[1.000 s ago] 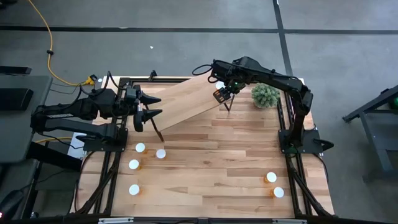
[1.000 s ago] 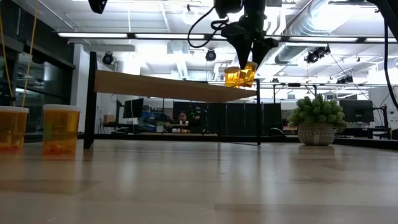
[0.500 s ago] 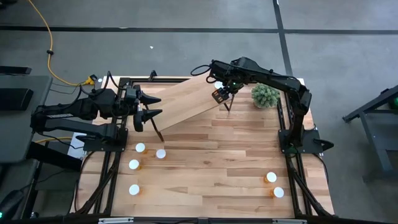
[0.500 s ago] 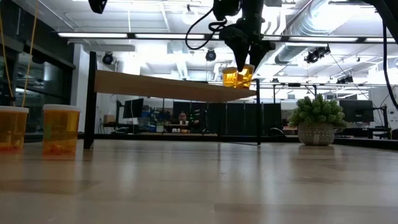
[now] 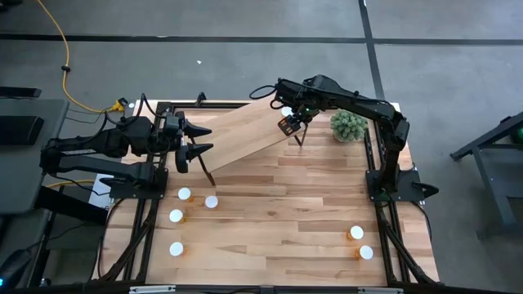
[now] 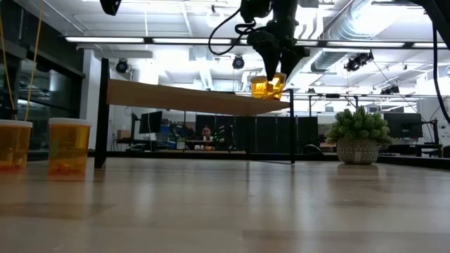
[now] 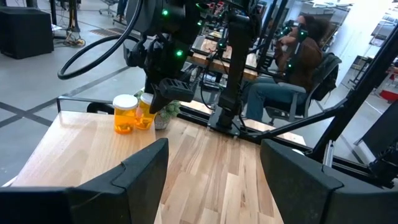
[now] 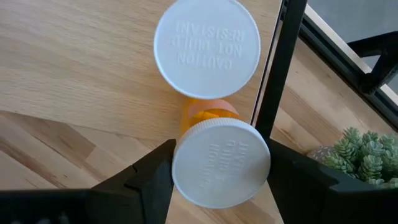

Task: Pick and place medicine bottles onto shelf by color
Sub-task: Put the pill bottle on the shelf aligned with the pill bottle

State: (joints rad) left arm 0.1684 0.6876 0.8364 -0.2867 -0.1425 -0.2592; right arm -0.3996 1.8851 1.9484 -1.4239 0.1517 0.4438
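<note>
At the shelf's (image 5: 245, 131) far end, my right hand (image 8: 217, 165) holds a bottle (image 8: 221, 163) beside one already standing there (image 8: 207, 47). Six bottles (image 5: 184, 194) wait on the surface (image 5: 286, 204); left hand (image 5: 200, 139) idles wide.

Bottles, orange with white caps: 8 in all.
- On table (image 5: 278, 204), left group: 4 (image 5: 184, 194) (image 5: 212, 202) (image 5: 176, 216) (image 5: 176, 249).
- On table, right group: 2 (image 5: 356, 233) (image 5: 365, 252).
- On shelf (image 5: 245, 135): 2 (image 7: 125, 113) (image 7: 144, 116).
- In low view at left edge: 2 of the table group (image 6: 14, 144) (image 6: 68, 145).

Shelf: 1.
Shelf legs seen in low view: 2.
Table: 1.
Plant (image 5: 349, 125), green, potted: 1.
Arms: 2.
Grippers: 2, left (image 5: 211, 139) and right (image 5: 288, 126), two fingers each.
Person (image 7: 298, 59), seated beyond table, in left wrist view: 1.
Yellow cable (image 5: 65, 65) on floor: 1.
</note>
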